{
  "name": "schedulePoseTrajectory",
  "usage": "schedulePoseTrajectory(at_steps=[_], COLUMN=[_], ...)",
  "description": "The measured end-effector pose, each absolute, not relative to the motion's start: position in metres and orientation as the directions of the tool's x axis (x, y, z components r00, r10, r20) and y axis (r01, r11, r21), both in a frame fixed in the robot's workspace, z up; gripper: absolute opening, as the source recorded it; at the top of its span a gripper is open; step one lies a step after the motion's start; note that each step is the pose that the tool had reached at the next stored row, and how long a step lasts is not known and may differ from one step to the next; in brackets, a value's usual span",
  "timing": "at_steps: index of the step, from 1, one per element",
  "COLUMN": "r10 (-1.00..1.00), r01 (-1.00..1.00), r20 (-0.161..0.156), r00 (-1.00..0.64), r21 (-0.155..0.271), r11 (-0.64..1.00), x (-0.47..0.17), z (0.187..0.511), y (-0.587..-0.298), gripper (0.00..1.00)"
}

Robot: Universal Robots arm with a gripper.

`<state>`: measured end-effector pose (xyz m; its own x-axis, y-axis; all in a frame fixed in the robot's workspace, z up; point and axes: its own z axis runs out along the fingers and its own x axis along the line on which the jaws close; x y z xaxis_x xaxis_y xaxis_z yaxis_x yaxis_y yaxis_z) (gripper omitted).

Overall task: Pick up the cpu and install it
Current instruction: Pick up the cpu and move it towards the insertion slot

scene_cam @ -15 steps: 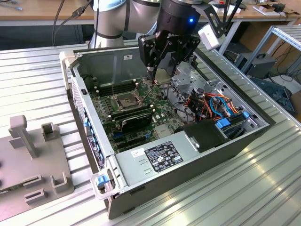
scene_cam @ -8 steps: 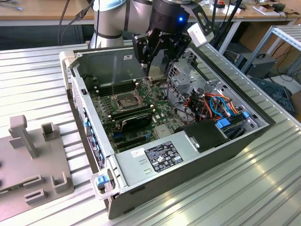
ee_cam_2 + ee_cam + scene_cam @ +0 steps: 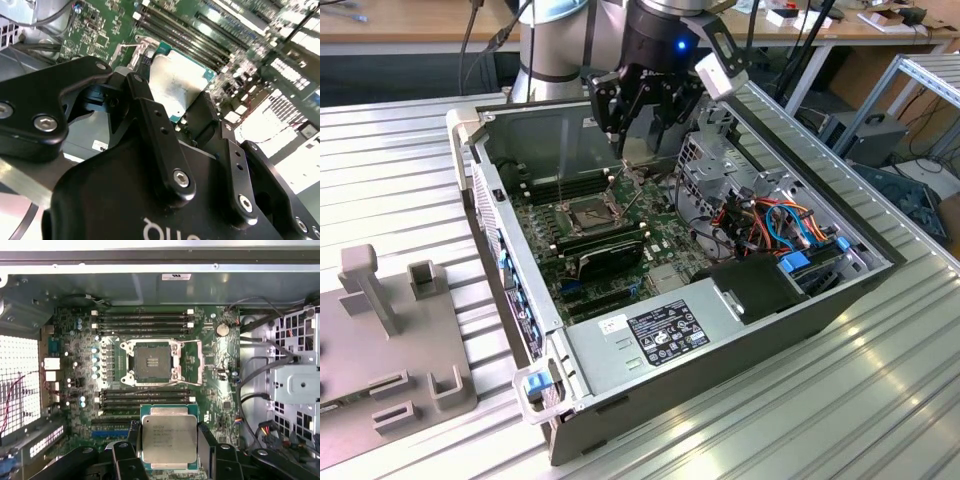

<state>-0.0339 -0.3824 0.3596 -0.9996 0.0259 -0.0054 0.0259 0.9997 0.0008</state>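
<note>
First wrist view, nearest first: the gripper [image 3: 169,450] has its fingers [image 3: 206,440] clamped on two opposite edges of the cpu [image 3: 167,437], held flat with its metal top up above the motherboard [image 3: 220,385]. Beyond it the socket [image 3: 151,361] lies open and empty. I judge this the carrying step, and seating calls for the chip squared over that frame and lowered level.

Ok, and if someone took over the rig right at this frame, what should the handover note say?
Gripper: shut on the cpu, gripping its edges, above the motherboard inside the open case.
Socket: centre empty, apart from the cpu.
Done: pickup.
Left: the cpu is not yet seated in the socket.
</note>
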Motion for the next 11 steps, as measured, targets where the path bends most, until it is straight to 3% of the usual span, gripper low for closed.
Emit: schedulePoseTrajectory(at_steps=[11], r10=[0.026], r01=[0.026], r20=[-0.005], r00=[-1.0], r21=[0.001], r11=[1.0], x=[-0.034], z=[0.337], y=[-0.364], gripper=[0.54])
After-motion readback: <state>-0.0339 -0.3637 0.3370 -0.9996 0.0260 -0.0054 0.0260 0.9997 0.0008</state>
